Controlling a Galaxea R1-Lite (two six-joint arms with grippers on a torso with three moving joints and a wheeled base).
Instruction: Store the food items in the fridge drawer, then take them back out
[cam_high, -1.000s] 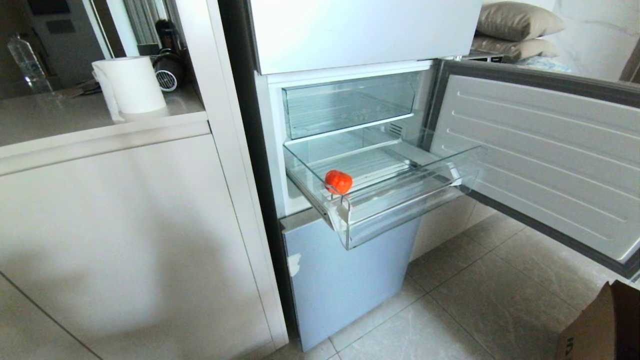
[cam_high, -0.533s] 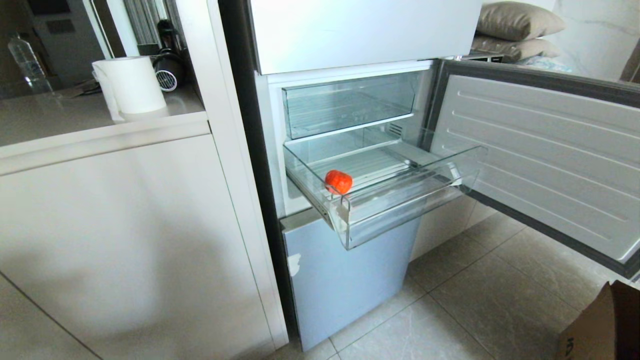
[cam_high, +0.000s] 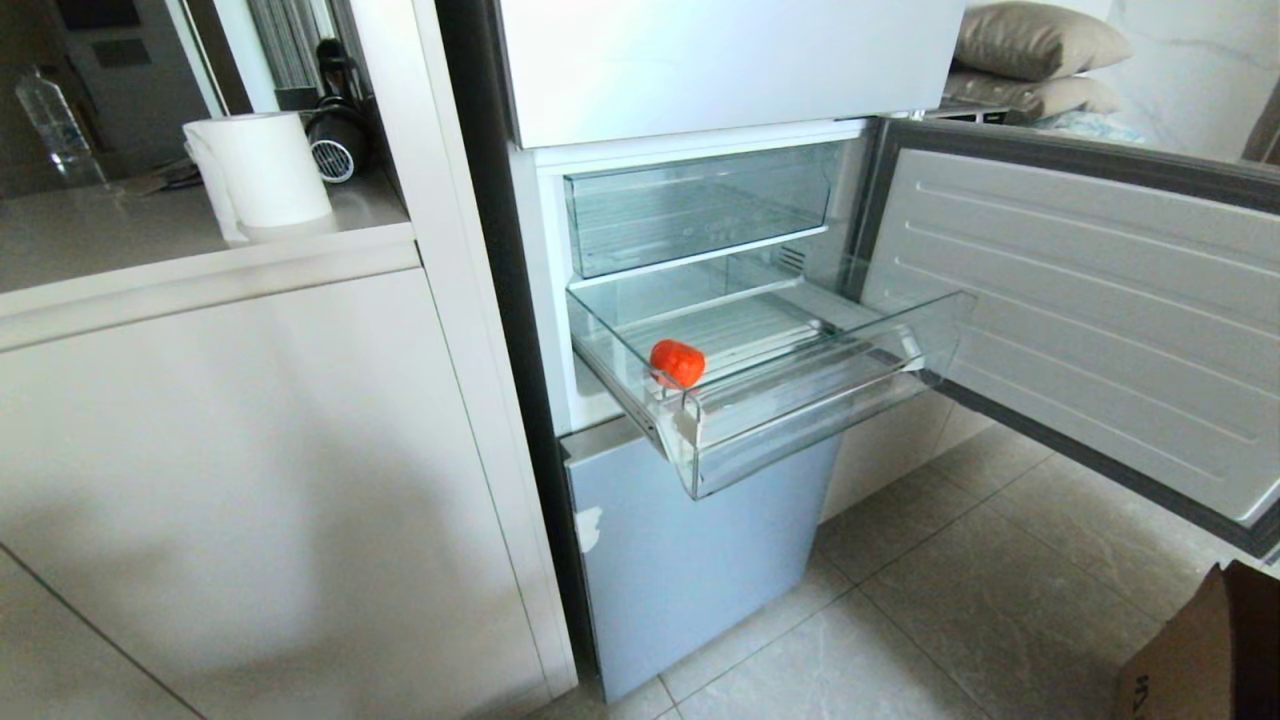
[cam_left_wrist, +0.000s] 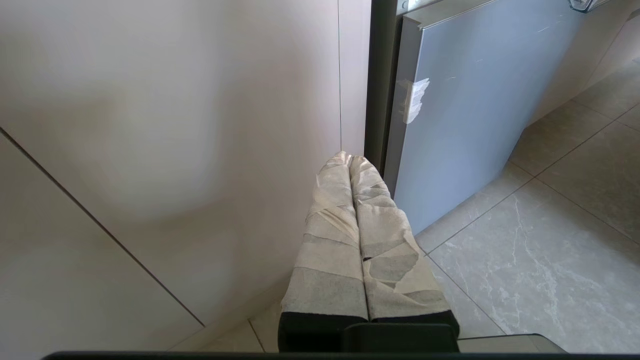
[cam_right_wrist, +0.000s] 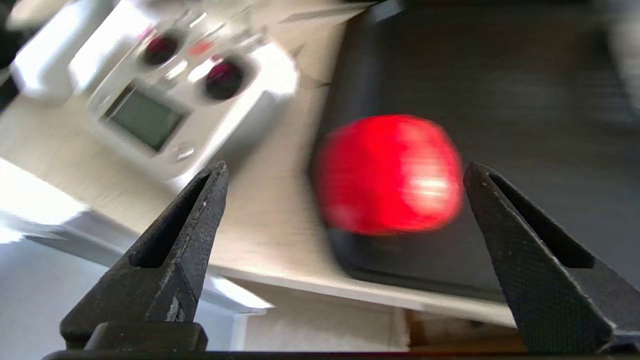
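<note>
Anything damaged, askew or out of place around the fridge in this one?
One thing: a whitish patch, like torn tape or chipped finish, on the pale blue lower door panel near its left edge. The fridge drawer sits level with one red food item inside.

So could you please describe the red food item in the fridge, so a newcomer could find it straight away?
Start at the fridge with its door swung open. The lower clear drawer is pulled out, and the tomato-like food item lies near its front left corner. It is the only red thing in the fridge.
</note>
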